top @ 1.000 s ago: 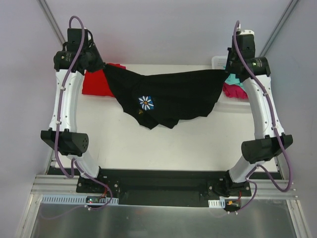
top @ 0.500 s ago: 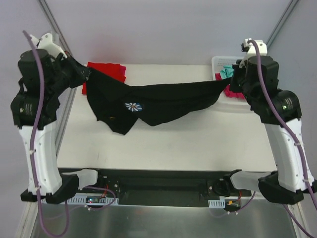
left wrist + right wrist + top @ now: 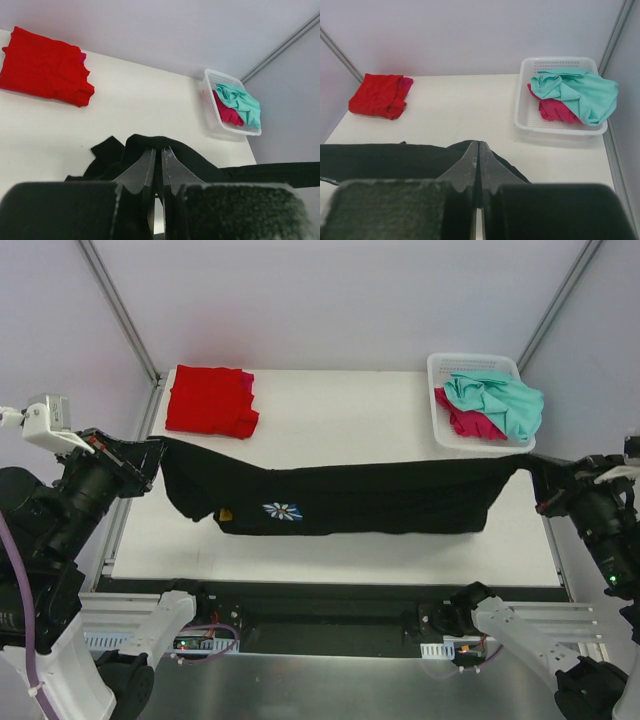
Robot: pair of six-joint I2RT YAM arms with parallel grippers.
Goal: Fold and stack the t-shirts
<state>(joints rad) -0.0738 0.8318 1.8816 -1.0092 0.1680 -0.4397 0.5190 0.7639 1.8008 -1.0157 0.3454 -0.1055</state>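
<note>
Plainly, both jaws pinch the black shirt [image 3: 350, 495] taut, red shirt [image 3: 208, 400] and basket [image 3: 470, 358] beyond it.

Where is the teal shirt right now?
In the top view the teal shirt lies crumpled in the white basket at the far right corner of the table, on top of the magenta shirt.
</note>
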